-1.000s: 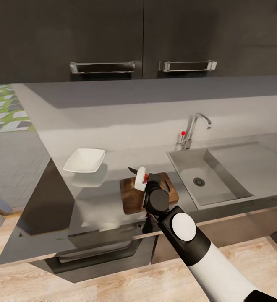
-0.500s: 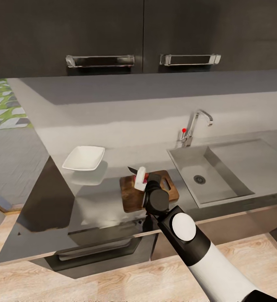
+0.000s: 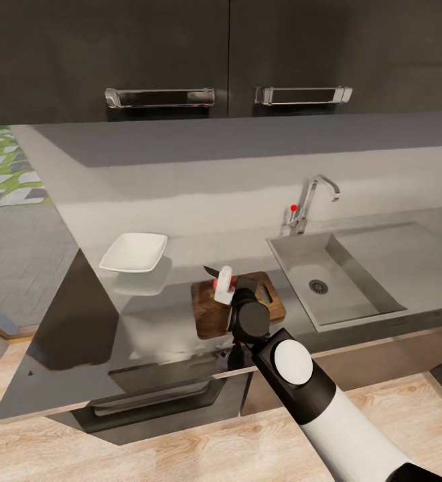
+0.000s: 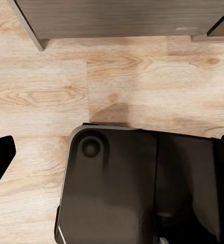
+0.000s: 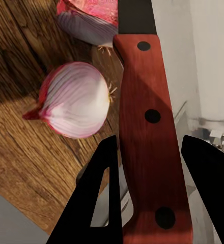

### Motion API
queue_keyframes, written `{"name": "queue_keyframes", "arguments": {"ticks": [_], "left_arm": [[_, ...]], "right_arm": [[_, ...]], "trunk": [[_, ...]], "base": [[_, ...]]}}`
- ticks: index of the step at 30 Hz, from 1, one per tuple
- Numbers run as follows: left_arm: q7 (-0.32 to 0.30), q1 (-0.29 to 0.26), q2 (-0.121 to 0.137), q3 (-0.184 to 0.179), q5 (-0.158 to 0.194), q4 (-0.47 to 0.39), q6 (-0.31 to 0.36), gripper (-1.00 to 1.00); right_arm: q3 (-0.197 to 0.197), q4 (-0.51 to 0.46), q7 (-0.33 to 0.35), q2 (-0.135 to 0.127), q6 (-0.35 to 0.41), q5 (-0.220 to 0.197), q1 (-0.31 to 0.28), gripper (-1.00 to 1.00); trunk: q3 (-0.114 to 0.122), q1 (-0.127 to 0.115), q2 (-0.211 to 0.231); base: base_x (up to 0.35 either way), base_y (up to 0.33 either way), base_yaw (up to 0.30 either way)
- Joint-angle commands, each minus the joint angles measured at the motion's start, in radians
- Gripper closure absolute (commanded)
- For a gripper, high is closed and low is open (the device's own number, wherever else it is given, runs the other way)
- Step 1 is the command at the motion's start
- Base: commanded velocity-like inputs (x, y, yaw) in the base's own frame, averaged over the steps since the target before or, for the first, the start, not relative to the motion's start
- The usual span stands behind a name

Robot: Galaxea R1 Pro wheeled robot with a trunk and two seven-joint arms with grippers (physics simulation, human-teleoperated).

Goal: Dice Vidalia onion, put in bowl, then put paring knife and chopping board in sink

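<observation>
Countertop: the glossy grey steel-like countertop point(image 3: 154, 321) is carrying everything, the stainless steel sink point(image 3: 328, 284) sunk in toward its right end.
Board: the dark brown wooden chopping board point(image 3: 211, 314) is lying near the front edge.
Bowl: the white squarish bowl point(image 3: 134, 252) is sitting well apart, toward the left.
Onion: two pinkish-red Vidalia onion point(image 5: 76, 99) halves are resting on the board; I judge them light, round and slippery.
Knife: my right gripper point(image 5: 150, 195) is clamping the red-orange handle of the paring knife point(image 5: 147, 132), a stiff, sound hold.
Left gripper point(image 4: 112, 152): its fingers are standing apart over the wooden floor point(image 4: 40, 91).

The right gripper point(image 3: 229, 289) and the knife point(image 5: 150, 127) it grips crowd the board point(image 3: 211, 318), with two onion halves point(image 5: 79, 99) lying beside the blade. Open countertop point(image 3: 161, 314) separates board from bowl point(image 3: 134, 252). The sink point(image 3: 328, 284) lies just beside the board; the tap point(image 3: 311, 201) stands behind it.
</observation>
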Motion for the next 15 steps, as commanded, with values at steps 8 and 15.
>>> {"name": "queue_keyframes", "arguments": {"ticks": [8,15], "left_arm": [[-0.004,0.000,-0.001,0.001,0.008,-0.001,0.000,-1.00],[-0.004,0.000,-0.001,0.001,0.008,-0.001,0.000,-1.00]], "right_arm": [[0.002,0.000,0.011,0.000,0.011,0.001,-0.001,1.00],[0.002,0.000,0.011,-0.004,0.011,0.001,-0.001,1.00]], "trunk": [[-0.002,0.001,-0.002],[-0.002,0.001,-0.002]], "base": [[0.000,0.000,0.000],[0.000,0.000,0.000]]}}
